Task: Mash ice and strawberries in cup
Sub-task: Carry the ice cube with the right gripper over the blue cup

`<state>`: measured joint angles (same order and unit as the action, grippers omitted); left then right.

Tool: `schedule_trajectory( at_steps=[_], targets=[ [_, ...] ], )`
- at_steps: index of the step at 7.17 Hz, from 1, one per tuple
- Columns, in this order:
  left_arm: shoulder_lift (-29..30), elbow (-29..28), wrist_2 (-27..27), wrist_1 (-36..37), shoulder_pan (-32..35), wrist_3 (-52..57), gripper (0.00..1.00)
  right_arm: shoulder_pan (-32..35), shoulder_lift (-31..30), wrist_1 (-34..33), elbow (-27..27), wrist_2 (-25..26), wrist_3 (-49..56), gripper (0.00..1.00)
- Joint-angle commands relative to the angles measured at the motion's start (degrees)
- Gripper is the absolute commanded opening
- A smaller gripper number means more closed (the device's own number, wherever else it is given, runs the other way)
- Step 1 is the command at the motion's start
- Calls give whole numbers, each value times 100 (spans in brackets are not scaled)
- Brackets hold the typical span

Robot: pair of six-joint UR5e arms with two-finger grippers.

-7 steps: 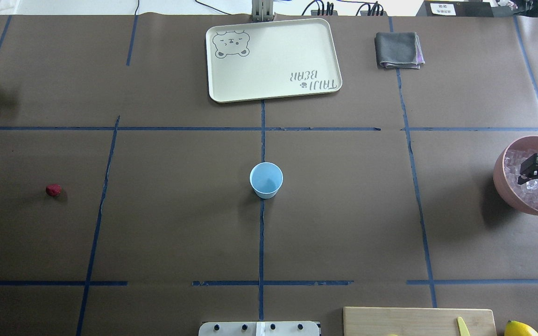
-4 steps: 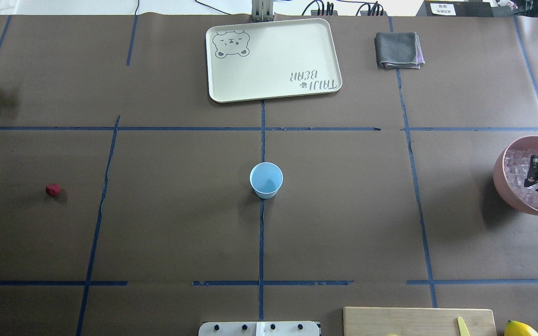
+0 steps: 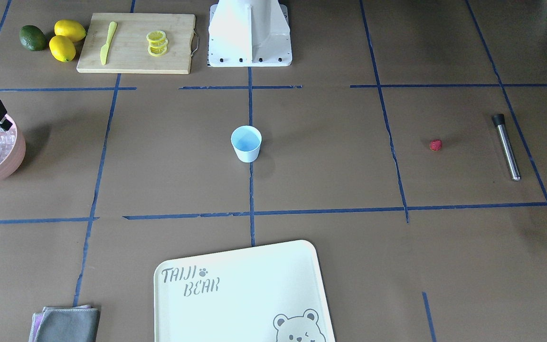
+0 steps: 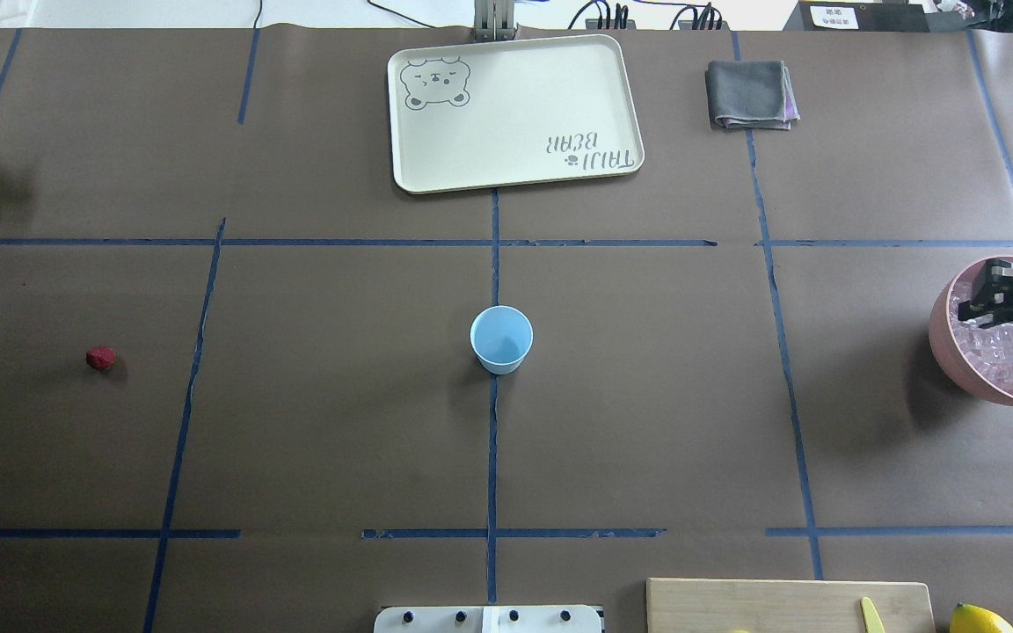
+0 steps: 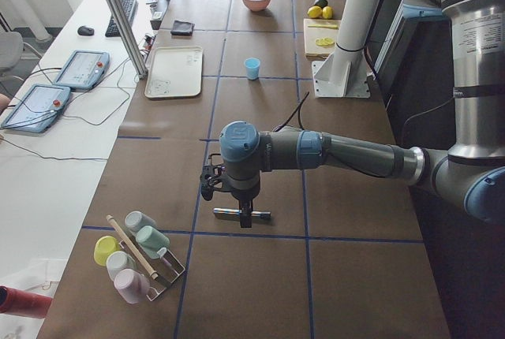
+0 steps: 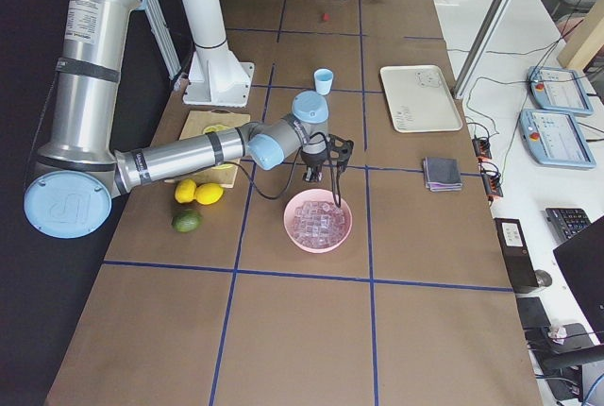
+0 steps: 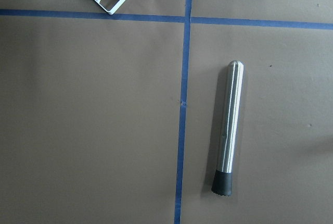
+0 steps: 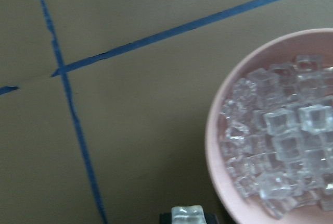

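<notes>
The tray (image 3: 254, 304) bears the grey words "TAIJI BEAR", with "TAIJI" above "BEAR" and a small paw print after "TAIJI". In the overhead view the same words on the tray (image 4: 515, 97) appear upside down.

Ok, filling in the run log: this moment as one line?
right gripper: shut on ice, over pink bowl | cup: empty | strawberry: on table | left gripper: above muddler, state unclear
</notes>
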<state>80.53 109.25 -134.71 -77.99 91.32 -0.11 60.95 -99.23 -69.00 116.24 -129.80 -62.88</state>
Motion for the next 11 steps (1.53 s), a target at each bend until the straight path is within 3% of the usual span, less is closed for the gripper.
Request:
schedule_trajectory(
  at_steps=[1, 3, 4, 5, 6, 7, 9, 10, 11],
  targets=[
    [-3, 35, -29, 3, 0, -15, 100, -685, 1031, -8, 241, -107, -1420, 1],
    [6, 26, -38, 3, -9, -7, 100, -1600, 2375, -147, -64, 58, -2977, 2],
    [-2, 35, -47, -6, -9, 2, 100, -2152, 3173, -592, -345, 530, -3419, 3],
    [-3, 35, -47, -6, -9, 20, 100, -2653, 3947, -814, -870, 1248, -3876, 4],
    [-3, 35, -38, -6, -9, 28, 100, -2841, 4529, -782, -1580, 1455, -4142, 4],
    [-3, 26, -47, -6, -9, 29, 100, -3017, 4813, -764, -2048, 1683, -4144, 4],
    [-3, 26, -47, -14, -9, 29, 100, -3186, 4807, -729, -2105, 1949, -4127, 5],
    [-3, 26, -47, -6, -9, 29, 100, -3177, 4807, -720, -2123, 1949, -4118, 22],
    [-3, 26, -47, -6, -9, 20, 100, -3186, 4807, -720, -2132, 1958, -4118, 59]
  ],
)
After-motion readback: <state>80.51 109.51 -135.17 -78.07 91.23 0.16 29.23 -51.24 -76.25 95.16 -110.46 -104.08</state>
